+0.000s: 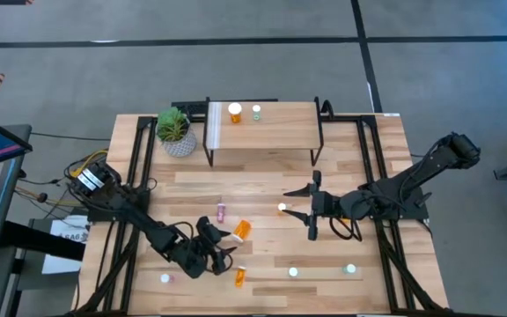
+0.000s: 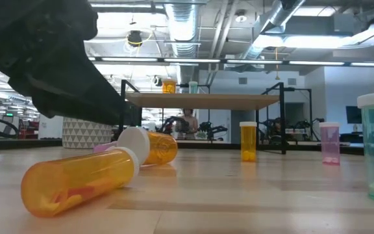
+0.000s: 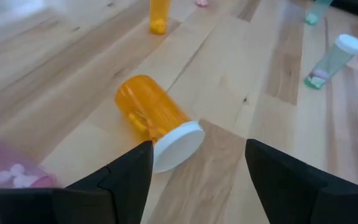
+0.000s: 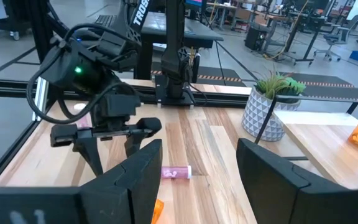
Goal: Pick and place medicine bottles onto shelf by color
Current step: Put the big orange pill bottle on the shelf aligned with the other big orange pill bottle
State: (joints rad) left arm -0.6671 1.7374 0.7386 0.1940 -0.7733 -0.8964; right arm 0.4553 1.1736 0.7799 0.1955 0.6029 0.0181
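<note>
My left gripper [image 3: 197,165] is open, fingers straddling the white cap of a fallen orange bottle [image 3: 151,115] on the table's near-left part. My right gripper [image 1: 309,204] hangs open mid-table, empty. The shelf [image 1: 262,132] at the back carries one orange bottle and one teal. Risk, as I judge it: that bottle lies on its side (round, smooth), so closing on the cap alone could roll it away. Readable writing: only "TROS" on the arm in my right wrist view.

Two dark, cable-trailing jointed arms
</note>
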